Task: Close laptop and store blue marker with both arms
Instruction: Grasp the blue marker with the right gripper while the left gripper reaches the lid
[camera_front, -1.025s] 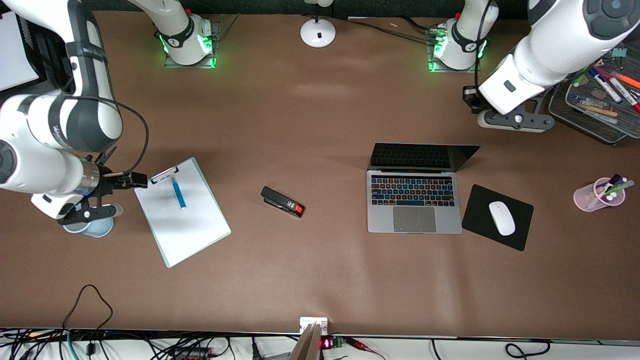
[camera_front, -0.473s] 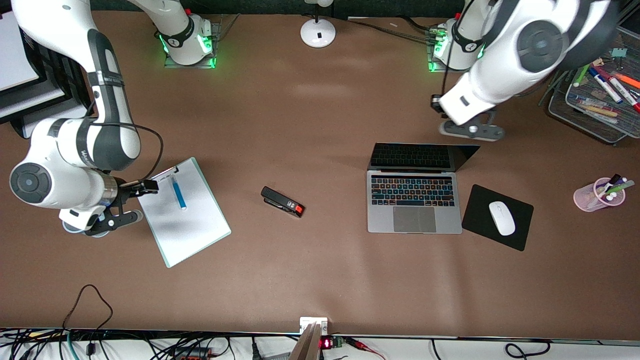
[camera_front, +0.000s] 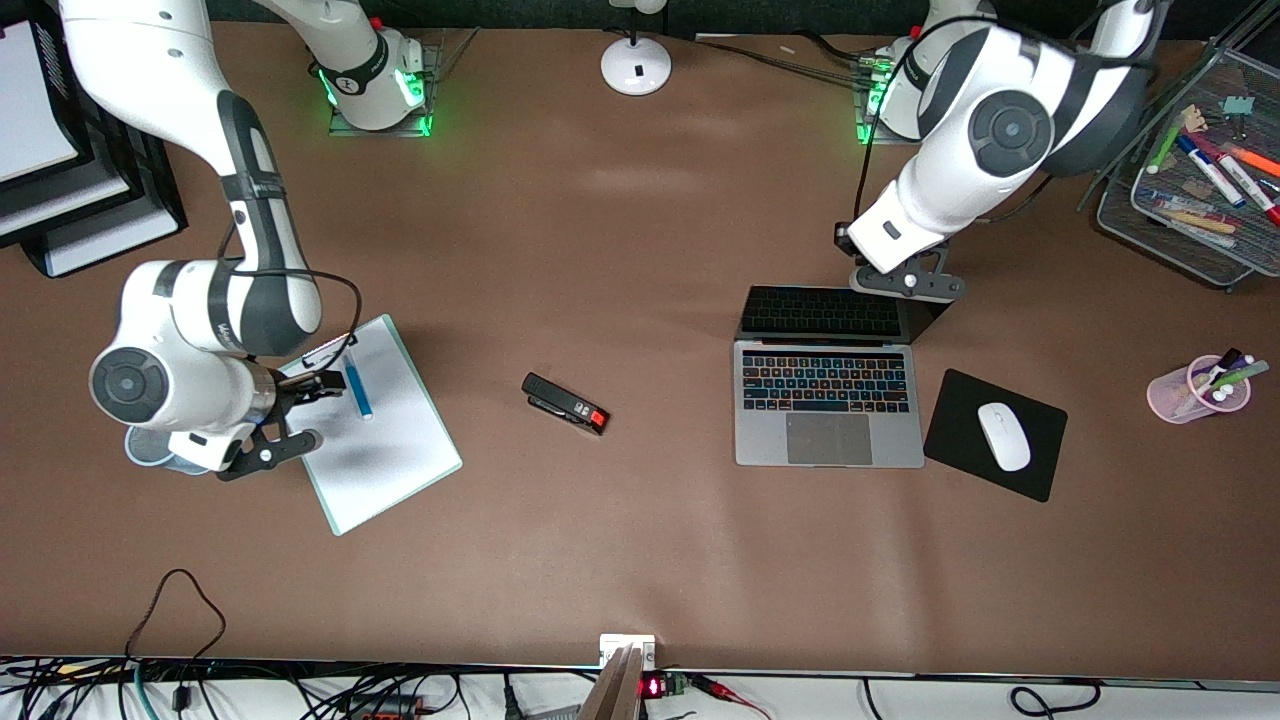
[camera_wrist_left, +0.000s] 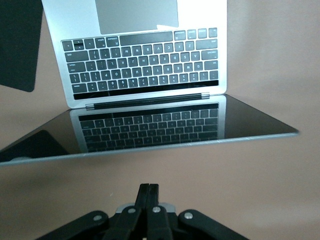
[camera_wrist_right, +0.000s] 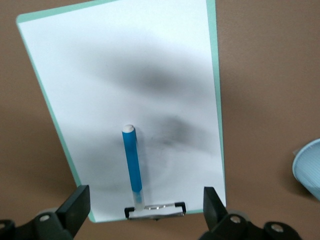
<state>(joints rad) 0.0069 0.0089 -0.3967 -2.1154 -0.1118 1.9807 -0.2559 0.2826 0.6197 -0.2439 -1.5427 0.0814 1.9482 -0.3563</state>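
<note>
Front view: the laptop (camera_front: 828, 400) sits open on the table (camera_front: 640, 560) toward the left arm's end, keyboard facing up and its dark screen raised at the edge farther from the front camera. A black mouse pad (camera_front: 960, 400) with a white mouse (camera_front: 1003, 436) lies just beside the laptop. The left gripper (camera_front: 905, 285) hangs above the upper edge of the laptop screen; in the left wrist view its fingers (camera_wrist_left: 148, 200) are pressed together with nothing between them, pointing toward the lid's top edge without touching it. The blue marker (camera_front: 356, 388) lies on a white clipboard (camera_front: 380, 460) toward the right arm's end of the table, with one end at the metal clip (camera_front: 330, 348). The right gripper (camera_front: 300, 400) is over the clipboard edge near the clip; in the right wrist view its fingers (camera_wrist_right: 75, 207) are spread wide on either side of the blue marker (camera_wrist_right: 132, 167), and hold nothing. A light-blue cup (camera_front: 150, 450) stands partly hidden under the right arm. A black stapler (camera_front: 565, 403) lies between the clipboard and the laptop.
</note>
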